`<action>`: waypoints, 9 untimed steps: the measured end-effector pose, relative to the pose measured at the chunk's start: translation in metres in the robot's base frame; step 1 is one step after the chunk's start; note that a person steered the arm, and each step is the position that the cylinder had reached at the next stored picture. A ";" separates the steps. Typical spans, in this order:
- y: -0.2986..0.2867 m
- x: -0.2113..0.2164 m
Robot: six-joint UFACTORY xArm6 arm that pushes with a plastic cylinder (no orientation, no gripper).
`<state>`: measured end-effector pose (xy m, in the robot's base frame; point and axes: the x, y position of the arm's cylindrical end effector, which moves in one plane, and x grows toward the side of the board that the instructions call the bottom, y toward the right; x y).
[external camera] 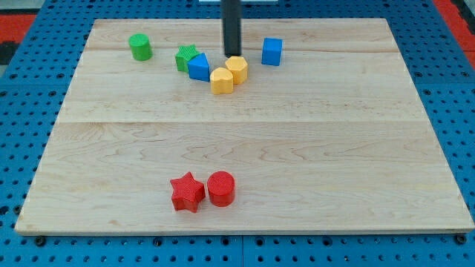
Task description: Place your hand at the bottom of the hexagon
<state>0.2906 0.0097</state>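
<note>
My tip (232,54) rests just above the yellow hexagon (237,69), on its far side. There is no pincer, only the rod. Next: skirt the hexagon to its near edge without nudging the yellow block (221,80) touching it

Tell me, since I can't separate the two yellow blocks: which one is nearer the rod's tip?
The yellow hexagon, the upper-right of the pair. My tip sits just above its top edge, while the other yellow block lies lower-left, farther away.

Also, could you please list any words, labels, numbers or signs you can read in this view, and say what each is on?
None: no text shows anywhere.
The board, the blocks, such as the yellow hexagon and the red star, and my tip are all unmarked.
</note>
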 end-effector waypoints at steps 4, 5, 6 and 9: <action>-0.056 0.060; -0.047 0.060; -0.046 0.060; -0.046 0.060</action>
<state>0.3506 -0.0365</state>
